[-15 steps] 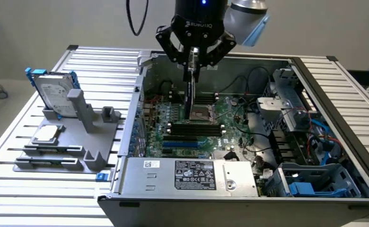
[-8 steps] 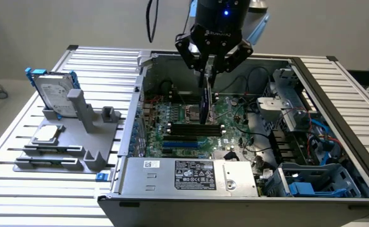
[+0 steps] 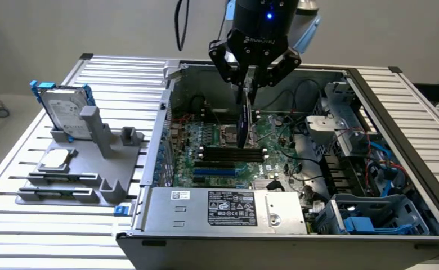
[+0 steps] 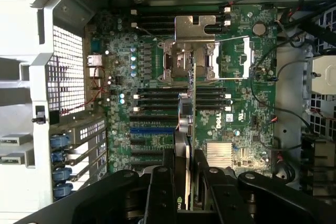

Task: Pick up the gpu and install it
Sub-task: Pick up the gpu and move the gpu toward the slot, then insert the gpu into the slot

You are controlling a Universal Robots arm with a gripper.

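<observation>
The fingers (image 3: 242, 79) are closed on the gpu (image 3: 245, 121) and hold it by its top edge. The gpu hangs straight up and down in the upper middle of the exterior view. It is inside the open computer case (image 3: 370, 95), over the green board (image 3: 212, 135), with its low end near the black memory slots (image 3: 233, 153). The silver hard drive (image 3: 60, 107) stands in a grey rack (image 3: 92, 169) on the surface (image 3: 24, 230), at the exterior view's left.
</observation>
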